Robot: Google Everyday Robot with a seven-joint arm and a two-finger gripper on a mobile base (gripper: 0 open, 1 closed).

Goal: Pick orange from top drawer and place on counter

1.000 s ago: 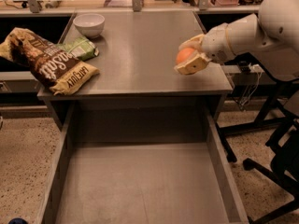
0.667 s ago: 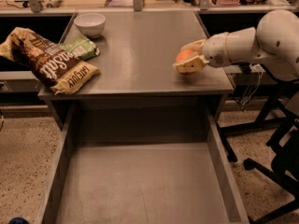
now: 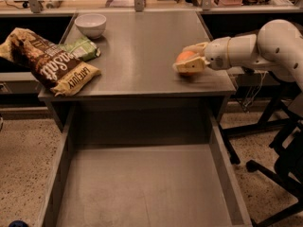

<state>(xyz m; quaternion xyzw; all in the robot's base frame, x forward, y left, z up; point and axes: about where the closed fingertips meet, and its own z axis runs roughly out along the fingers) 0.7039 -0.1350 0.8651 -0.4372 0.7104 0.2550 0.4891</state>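
Most of the job looks done: the orange [image 3: 185, 56] is out of the top drawer [image 3: 142, 188], which stands pulled open, and it is at the right front part of the surface [image 3: 142, 51], the tool [image 3: 183, 60] opening around it. Whether it touches the metal I cannot tell. Left, by my reading: finish letting go, withdraw. A white bowl [image 3: 91, 23] and snack bags [image 3: 57, 65] lie far left.

We see brushed, faintly reflective grey metal on the counter [image 3: 142, 46] and matt metal in the top drawer [image 3: 142, 188]. The gripper [image 3: 188, 63], smooth pale plastic, is releasing the smooth orange [image 3: 185, 56] at the counter's right edge.
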